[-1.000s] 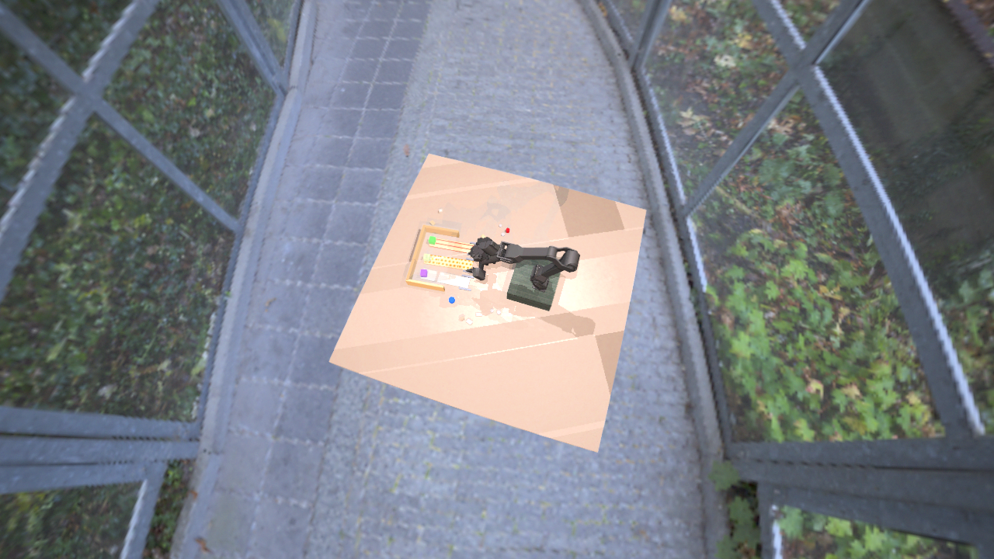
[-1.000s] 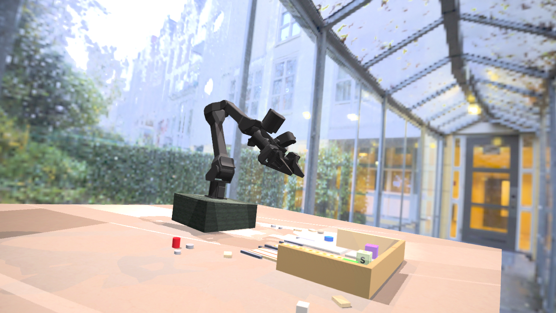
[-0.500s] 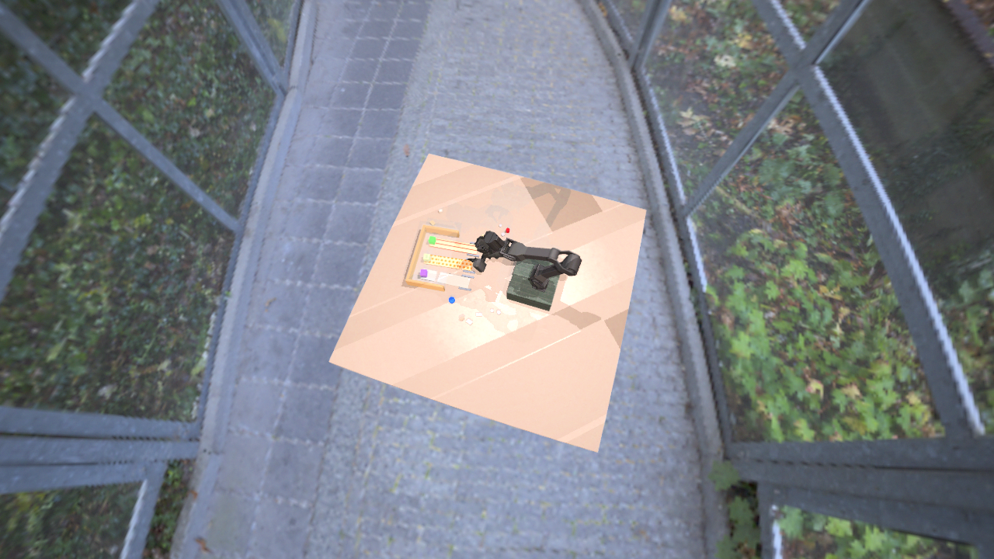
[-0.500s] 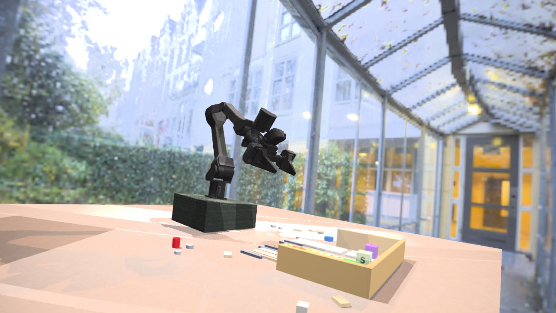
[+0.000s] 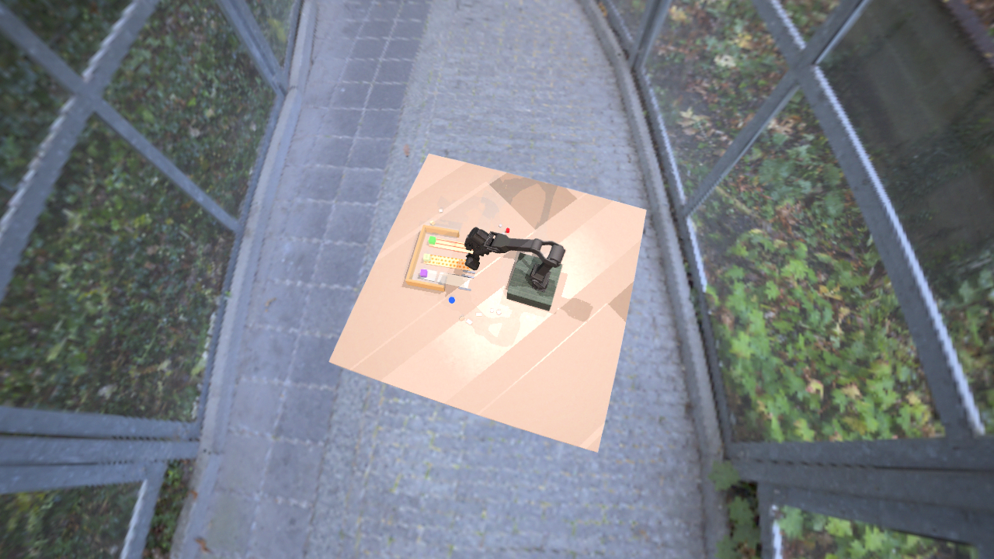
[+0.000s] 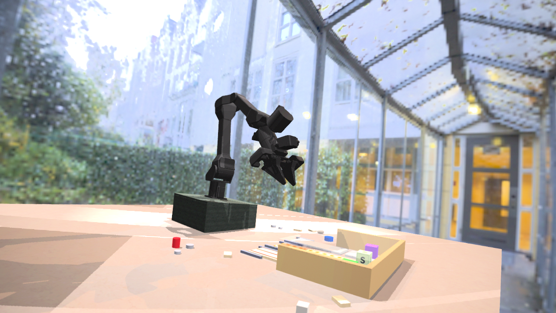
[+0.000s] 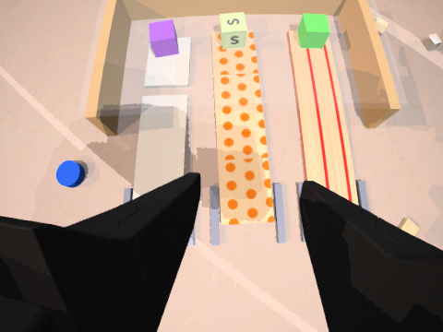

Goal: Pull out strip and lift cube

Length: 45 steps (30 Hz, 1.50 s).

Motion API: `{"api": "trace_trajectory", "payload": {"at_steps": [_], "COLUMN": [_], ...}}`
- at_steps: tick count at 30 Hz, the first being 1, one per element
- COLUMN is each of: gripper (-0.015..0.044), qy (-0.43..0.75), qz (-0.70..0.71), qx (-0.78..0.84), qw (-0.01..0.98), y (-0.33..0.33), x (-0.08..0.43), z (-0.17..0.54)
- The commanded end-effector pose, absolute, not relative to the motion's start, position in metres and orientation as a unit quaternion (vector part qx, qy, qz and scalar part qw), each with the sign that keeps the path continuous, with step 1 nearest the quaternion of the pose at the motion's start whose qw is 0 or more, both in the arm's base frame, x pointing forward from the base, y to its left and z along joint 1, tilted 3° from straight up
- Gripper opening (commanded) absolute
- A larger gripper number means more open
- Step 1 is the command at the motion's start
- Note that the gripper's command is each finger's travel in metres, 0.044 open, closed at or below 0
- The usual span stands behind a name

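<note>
The pale green cube (image 5: 426, 257) (image 6: 363, 257) (image 7: 233, 29) labelled S sits on the far end of the middle, orange-dotted strip (image 7: 245, 117), which shows no gap. The white strip on the left in the wrist view has a gap between its far piece (image 7: 168, 69) and near piece (image 7: 163, 124); a purple cube (image 6: 371, 250) (image 7: 163, 38) is at its far end. A green cube (image 5: 432, 240) (image 7: 314, 29) is on the red-lined strip (image 7: 318, 115), which shows no gap. My gripper (image 6: 289, 183) (image 7: 250, 187) is partly open and empty, high above the strips' near ends.
A wooden wall (image 6: 322, 270) (image 7: 369, 60) surrounds the cubes on three sides; a faint see-through cover seems to lie over it. Grey rails (image 7: 214, 219) (image 7: 280, 214) flank the near ends. A blue disc (image 5: 451, 300) (image 6: 329, 238) (image 7: 70, 173) and a red cylinder (image 5: 507, 230) (image 6: 176, 242) stand outside.
</note>
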<state>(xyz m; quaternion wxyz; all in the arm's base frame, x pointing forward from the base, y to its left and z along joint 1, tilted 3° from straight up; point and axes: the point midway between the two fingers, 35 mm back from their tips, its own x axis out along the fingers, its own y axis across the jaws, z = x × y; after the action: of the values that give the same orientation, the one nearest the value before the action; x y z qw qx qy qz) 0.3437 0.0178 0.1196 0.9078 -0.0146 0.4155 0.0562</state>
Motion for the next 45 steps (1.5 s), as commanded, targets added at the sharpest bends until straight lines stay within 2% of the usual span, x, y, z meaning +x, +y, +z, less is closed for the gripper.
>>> {"api": "trace_trajectory", "payload": {"at_steps": [1,5,6,14,45], "gripper": [0.0111,0.0006,0.0000,0.0000,0.0000], "qy": [0.481,0.557,0.575,0.685,0.685], "qz": [0.063,0.075,0.078,0.105,0.105], "qx": [-0.032,-0.048,-0.052,-0.072,-0.072], "qw": [0.874,0.826,0.813,0.718,0.718], "y": [0.017,0.017,0.017,0.018,0.021], "x": [0.360,0.375,0.378,0.391,0.393], "z": [0.104,0.082,0.076,0.034,-0.011]}}
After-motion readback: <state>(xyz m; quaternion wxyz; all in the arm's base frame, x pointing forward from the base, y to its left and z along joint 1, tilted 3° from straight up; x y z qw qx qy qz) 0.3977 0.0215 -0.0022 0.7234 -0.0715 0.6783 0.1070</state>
